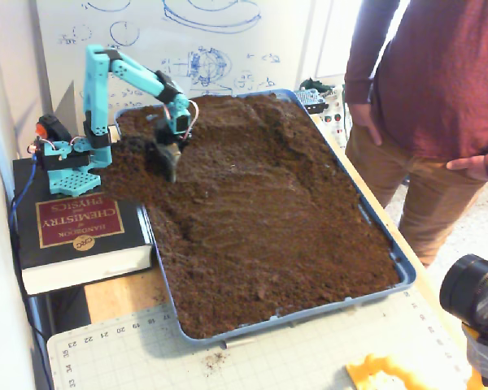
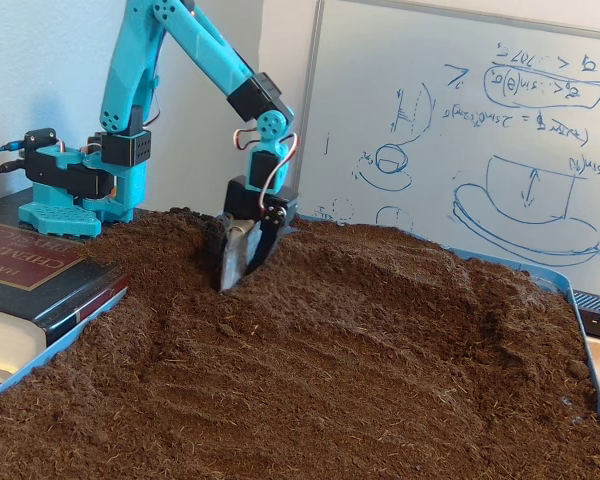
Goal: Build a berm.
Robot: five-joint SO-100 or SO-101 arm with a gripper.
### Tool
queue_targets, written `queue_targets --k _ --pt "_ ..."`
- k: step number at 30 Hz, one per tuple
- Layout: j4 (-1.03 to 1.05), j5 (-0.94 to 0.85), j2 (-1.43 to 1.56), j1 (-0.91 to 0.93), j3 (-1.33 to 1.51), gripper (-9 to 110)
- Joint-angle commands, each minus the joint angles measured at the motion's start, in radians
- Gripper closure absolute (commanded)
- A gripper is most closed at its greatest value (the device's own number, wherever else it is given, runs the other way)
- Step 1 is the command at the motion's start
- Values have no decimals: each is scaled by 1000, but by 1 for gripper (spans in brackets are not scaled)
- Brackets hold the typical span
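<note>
Whiteboard sketches are filling the wall behind a tabletop [image 1: 114, 296] where a blue tray [image 1: 407, 272] is holding a full bed of dark soil [image 1: 268, 236]. A person in a maroon top is standing at the tray's right edge in a fixed view. The berm [image 1: 264, 142] is reading as the raised band toward the tray's far edge, its long axis running roughly along that edge and curving down toward the right side (the lower fixed view [image 2: 450, 290] is showing it as a swell to the right of the tool). The teal arm [image 1: 106, 89], based on a thick book [image 1: 73, 236] at the tray's left edge, is reaching in near the far left corner. Its gripper [image 2: 242, 250] is carrying a metal blade [image 2: 235, 255] sunk into the soil; whether the jaws are clamping it I cannot tell. So the berm is lying away from the arm's base, and any push should be heading toward the ridge's near flank.
</note>
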Motion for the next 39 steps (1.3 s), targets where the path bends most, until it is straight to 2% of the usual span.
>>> queue_targets --k 1,12,16,24,28,33,39 --pt "-71 5 14 -3 -314 101" --pt "-69 6 23 -3 -440 101" --pt "-51 9 172 -2 -408 101" --pt "336 -6 646 -3 -172 101" --pt "505 -11 698 -31 -11 101" --pt "377 8 615 -213 207 101" --pt "-12 11 344 -327 301 101"
